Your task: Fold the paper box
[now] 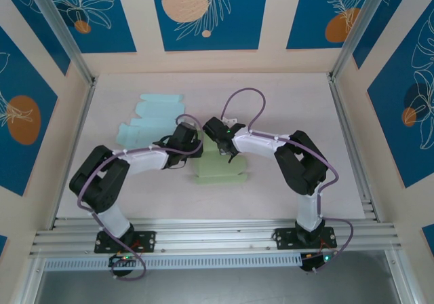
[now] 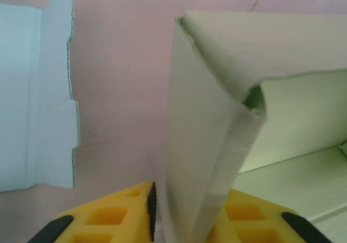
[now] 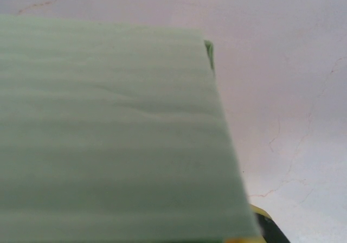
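Left wrist view: your left pincer (image 2: 190, 213) straddles a flap of the paper box (image 2: 206, 118), grip unclear; right pincer (image 1: 227, 148) clamps its wall, likely steadying it.

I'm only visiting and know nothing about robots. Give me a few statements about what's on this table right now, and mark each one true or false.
1. The box being folded is green. True: the green box sits between the two arms.
2. The blue sheets lie to the right of the box in the overhead view. False: the blue sheets lie flat to its left and further back.
3. A flap of the green box stands between the fingers of the left tool. True.
4. The table is black. False: the table is pale pink.
5. The right tool is also at the green box. True.
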Robot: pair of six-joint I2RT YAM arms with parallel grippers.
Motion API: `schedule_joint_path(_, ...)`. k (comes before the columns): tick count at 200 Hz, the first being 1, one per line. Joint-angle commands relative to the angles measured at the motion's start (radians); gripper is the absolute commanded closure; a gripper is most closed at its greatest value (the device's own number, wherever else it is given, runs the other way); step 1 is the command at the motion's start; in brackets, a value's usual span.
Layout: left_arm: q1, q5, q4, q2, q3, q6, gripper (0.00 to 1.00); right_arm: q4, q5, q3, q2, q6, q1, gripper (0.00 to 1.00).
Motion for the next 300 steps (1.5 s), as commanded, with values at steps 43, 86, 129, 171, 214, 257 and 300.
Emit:
schedule_joint_path(43, -0.014, -0.242, -0.098, 0.034, 0.028, 0.008, 0.9, -0.163, -0.009, -0.026, -0.008, 0.026, 0.024, 0.99)
schedule_joint_path(86, -0.02, -0.378, -0.361, 0.04, 0.136, -0.029, 0.9, -0.337, 0.016, -0.003, -0.006, 0.085, 0.04, 0.98)
schedule_joint_path(129, -0.022, -0.164, -0.448, -0.002, 0.159, -0.068, 0.83, -0.506, -0.028, 0.03, 0.034, 0.103, 0.056, 0.98)
schedule_joint_path(171, -0.016, -0.085, -0.514, 0.125, 0.236, -0.043, 0.85, -0.525, -0.054, 0.057, 0.092, 0.057, 0.053, 0.97)
schedule_joint_path(214, 0.008, -0.112, -0.552, 0.248, 0.325, -0.023, 0.86, -0.527, -0.04, 0.121, 0.187, -0.008, 0.032, 0.89)
schedule_joint_path(257, 0.047, -0.189, -0.645, 0.302, 0.413, 0.016, 0.88, -0.538, -0.011, 0.137, 0.258, -0.051, -0.012, 0.8)
schedule_joint_path(300, 0.07, -0.147, -0.651, 0.352, 0.469, 0.025, 0.83, -0.501, -0.008, 0.141, 0.291, -0.113, -0.036, 0.76)
